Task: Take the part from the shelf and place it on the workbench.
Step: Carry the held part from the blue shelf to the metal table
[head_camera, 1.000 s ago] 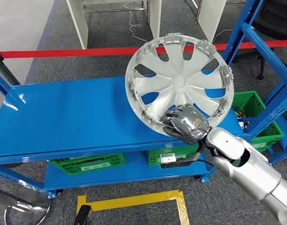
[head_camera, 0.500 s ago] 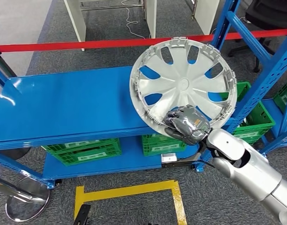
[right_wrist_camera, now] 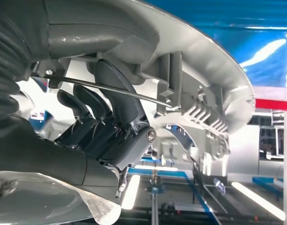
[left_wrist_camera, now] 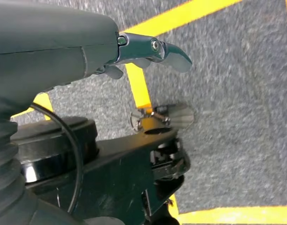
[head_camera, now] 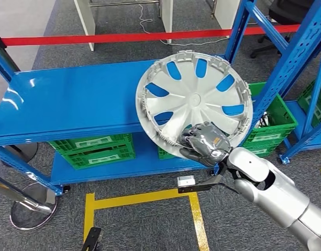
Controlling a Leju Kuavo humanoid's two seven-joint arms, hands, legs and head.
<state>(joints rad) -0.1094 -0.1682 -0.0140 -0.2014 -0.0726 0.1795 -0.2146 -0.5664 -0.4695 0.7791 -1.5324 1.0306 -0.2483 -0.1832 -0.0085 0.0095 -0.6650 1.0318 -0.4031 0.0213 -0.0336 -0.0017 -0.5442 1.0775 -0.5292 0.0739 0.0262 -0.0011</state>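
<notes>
One silver hubcap (head_camera: 194, 102), tilted over the blue shelf (head_camera: 72, 99), is gripped at its six-o'clock rim by the robot's right hand (head_camera: 204, 142), fingers (right_wrist_camera: 99, 117) curled around the edge. The left hand (left_wrist_camera: 149, 49) hangs above yellow floor tape (head_camera: 143, 227), its grasp impossible to judge. Three green crates (head_camera: 93, 151) sit beneath the shelf, toward five and seven o'clock.

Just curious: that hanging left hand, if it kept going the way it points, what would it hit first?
Probably the grey carpet floor. The left hand points down at it, near a yellow tape line; depth is unclear.
</notes>
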